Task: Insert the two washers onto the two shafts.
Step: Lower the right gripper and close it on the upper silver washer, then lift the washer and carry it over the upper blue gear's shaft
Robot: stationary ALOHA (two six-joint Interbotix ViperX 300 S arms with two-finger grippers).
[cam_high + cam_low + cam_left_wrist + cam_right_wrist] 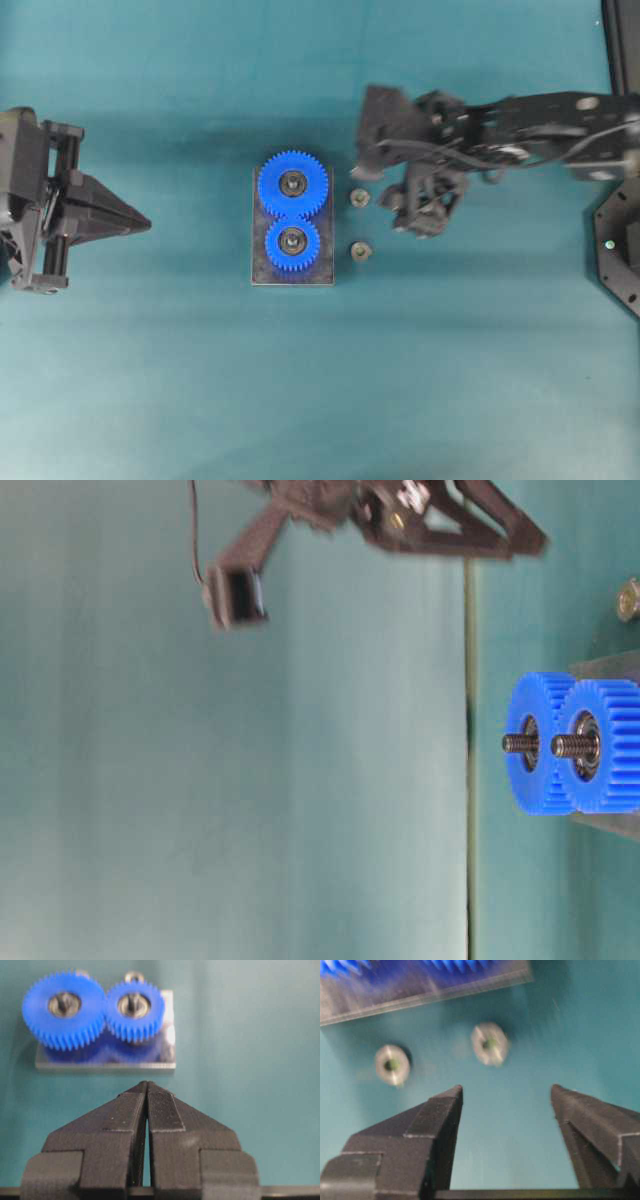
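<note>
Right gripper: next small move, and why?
Probably ease the right gripper down and forward over the nearer washer, then close. Its jaws stand open and empty, both washers lie loose on the mat beside the gear plate, and both shafts look bare above the gears.

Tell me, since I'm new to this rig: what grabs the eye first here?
Two meshed blue gears on a small metal plate at the centre of the teal table, each with a shaft poking up. Just right of the plate lie two small washers, with the right pincer open above them; the left pincer waits shut at the table's left.
</note>
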